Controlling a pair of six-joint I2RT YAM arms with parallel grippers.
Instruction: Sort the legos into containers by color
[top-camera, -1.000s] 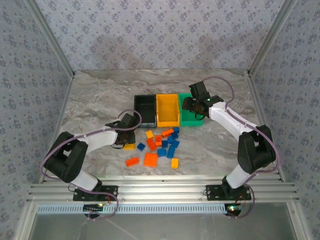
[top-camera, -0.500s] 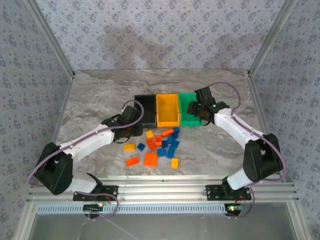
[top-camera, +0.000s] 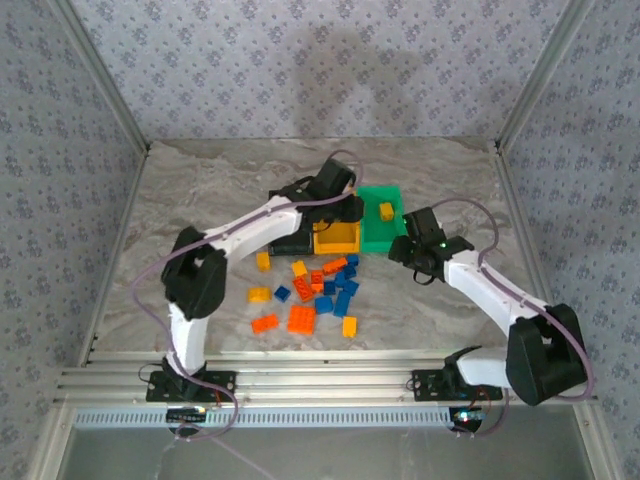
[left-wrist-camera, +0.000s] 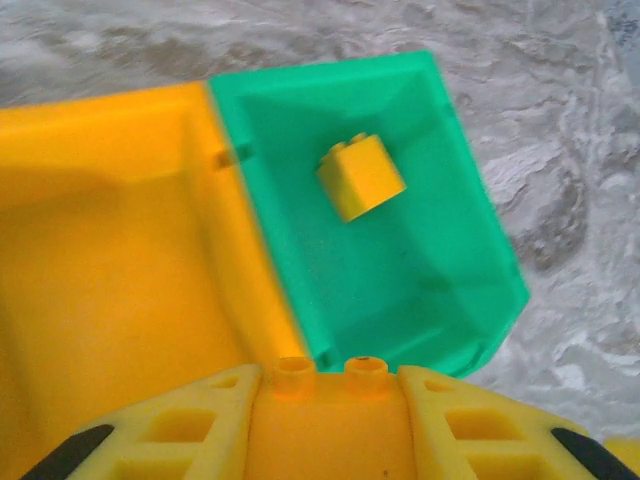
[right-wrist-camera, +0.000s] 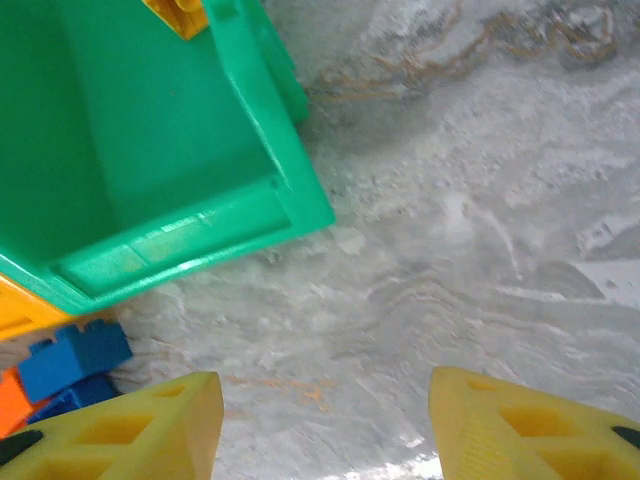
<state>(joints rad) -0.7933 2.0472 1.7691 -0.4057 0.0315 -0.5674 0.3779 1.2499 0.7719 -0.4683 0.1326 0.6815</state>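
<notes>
While both arms reach out over it, table: grey-veined marble, carrying the bins and the loose bricks.
Containers: three joined bins in a row, namely the black bin, largely covered by the left arm, the yellow-orange bin and the green bin.
Left tool: above the yellow-orange bin, close to the wall it shares with the green bin; clenched on the held yellow-orange brick, studs pointing forward.
Right tool: released, jaws well apart with nothing between them; over bare table just beside the green bin's near corner.
Legos: orange-red, blue and yellow-orange pieces scattered on the table in front of the bins.
Loose yellow brick: lying alone, tilted, on the floor of the green bin.
</notes>
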